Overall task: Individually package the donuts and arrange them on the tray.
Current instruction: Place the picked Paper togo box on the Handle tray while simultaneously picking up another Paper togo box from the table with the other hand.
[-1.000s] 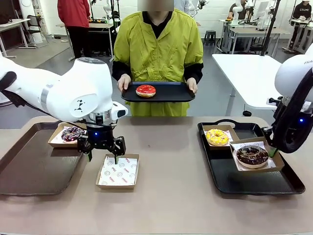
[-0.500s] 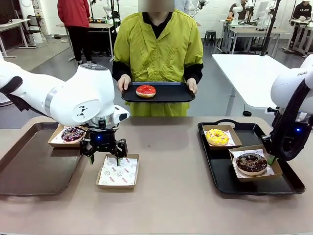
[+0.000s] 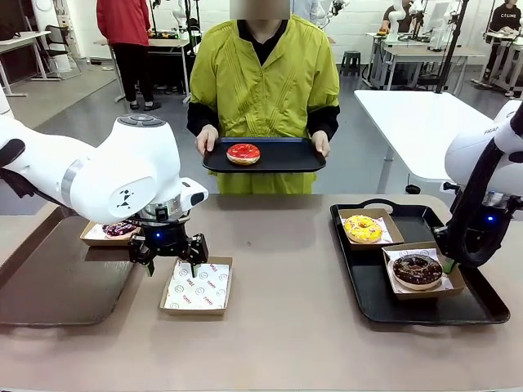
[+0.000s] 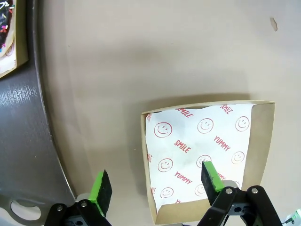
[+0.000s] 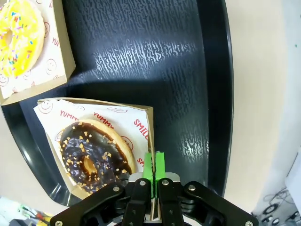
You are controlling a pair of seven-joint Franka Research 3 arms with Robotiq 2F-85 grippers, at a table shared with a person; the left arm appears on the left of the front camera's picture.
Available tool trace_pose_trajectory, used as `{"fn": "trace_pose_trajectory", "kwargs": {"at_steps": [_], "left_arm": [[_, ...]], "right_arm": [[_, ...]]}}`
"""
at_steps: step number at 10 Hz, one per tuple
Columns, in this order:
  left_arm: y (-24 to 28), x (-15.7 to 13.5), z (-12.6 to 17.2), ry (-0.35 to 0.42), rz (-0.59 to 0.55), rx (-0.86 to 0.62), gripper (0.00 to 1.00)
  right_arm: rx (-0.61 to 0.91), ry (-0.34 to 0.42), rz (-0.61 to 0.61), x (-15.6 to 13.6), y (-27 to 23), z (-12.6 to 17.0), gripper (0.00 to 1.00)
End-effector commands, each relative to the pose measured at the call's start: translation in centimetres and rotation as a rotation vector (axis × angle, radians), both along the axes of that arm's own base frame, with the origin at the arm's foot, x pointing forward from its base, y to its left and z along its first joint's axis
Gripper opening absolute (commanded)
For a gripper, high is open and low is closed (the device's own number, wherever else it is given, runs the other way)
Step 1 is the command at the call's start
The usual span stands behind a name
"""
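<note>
Comparing with a second ago: chocolate donut (image 3: pixel 417 270) in its cardboard box (image 3: pixel 452 287) now sits lower and squarer on the black tray (image 3: pixel 482 309); earlier the box was tilted and nearer the tray's right rim.
Yellow donut: unchanged, the yellow sprinkled donut (image 3: pixel 363 229) lies in its own box at the tray's far left.
Red donut: the glossy red donut (image 3: pixel 243 152) rests on the serving tray (image 3: pixel 286 155) held by the person (image 3: pixel 265 82), same place as before.
Purple donut: the sprinkled purple donut (image 3: pixel 119 229) was in plain sight earlier; now the left arm covers most of it.
Right pincer: the right pincer (image 5: pixel 154 173) has its green pads pressed together on the right edge of the chocolate donut's box; in the front view the arm has shifted left and the fingertips are hidden behind the box.
Left pincer: the left pincer (image 4: pixel 156 181) stands wide apart, holding nothing, one pad over the empty paper-lined box (image 3: pixel 196 287), the other over bare tabletop (image 3: pixel 286 343); it has barely moved.
Cut off: the brown tray (image 3: pixel 57 286) runs out at the left edge; in the left wrist view only a sliver of the purple donut's box shows.
Hard to tell: whether the left pads touch the empty box.
</note>
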State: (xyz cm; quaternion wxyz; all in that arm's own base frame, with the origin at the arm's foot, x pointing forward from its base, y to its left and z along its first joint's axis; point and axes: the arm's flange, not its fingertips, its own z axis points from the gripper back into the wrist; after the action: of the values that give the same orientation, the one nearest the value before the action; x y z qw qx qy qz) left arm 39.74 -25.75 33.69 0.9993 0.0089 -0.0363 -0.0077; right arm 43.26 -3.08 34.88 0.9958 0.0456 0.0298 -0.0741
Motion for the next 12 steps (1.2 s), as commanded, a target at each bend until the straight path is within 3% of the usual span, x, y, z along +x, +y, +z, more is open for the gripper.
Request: {"fn": "trace_pose_trajectory", "kwargs": {"at_steps": [1, 2, 3, 4, 5, 6, 7, 8, 12], "left_arm": [[0.5, -0.7, -0.3, -0.028, 0.009, -0.014, 1.00], [0.5, -0.5, -0.5, -0.019, 0.004, -0.019, 1.00], [0.4, -0.3, -0.6, -0.011, 0.005, -0.020, 1.00], [0.5, -0.2, -0.5, -0.006, -0.001, -0.028, 0.40], [0.7, 0.1, -0.6, 0.007, 0.008, -0.035, 0.40], [0.9, 0.4, -0.8, 0.016, 0.009, -0.040, 0.00], [1.1, 0.7, -1.0, 0.032, 0.007, -0.056, 0.35], [1.2, 1.0, -1.3, 0.044, 0.008, -0.064, 0.00], [1.3, 1.3, -1.3, 0.062, 0.003, -0.076, 0.00]], "right_arm": [[0.020, -0.012, 0.006, 0.5, 0.0, -0.1, 0.02], [0.023, -0.008, 0.008, 0.6, 0.0, -0.1, 0.21], [0.025, -0.005, 0.013, 0.6, 0.0, -0.1, 0.62], [0.029, -0.005, 0.016, 0.7, 0.0, 0.0, 0.81], [0.034, -0.007, 0.014, 0.7, 0.0, 0.0, 0.65], [0.037, -0.008, 0.011, 0.7, -0.1, 0.1, 1.00], [0.040, -0.009, 0.009, 0.7, -0.1, 0.1, 1.00], [0.041, -0.011, 0.009, 0.6, -0.1, 0.1, 1.00], [0.054, -0.023, 0.003, 0.5, -0.4, 0.3, 1.00]]}}
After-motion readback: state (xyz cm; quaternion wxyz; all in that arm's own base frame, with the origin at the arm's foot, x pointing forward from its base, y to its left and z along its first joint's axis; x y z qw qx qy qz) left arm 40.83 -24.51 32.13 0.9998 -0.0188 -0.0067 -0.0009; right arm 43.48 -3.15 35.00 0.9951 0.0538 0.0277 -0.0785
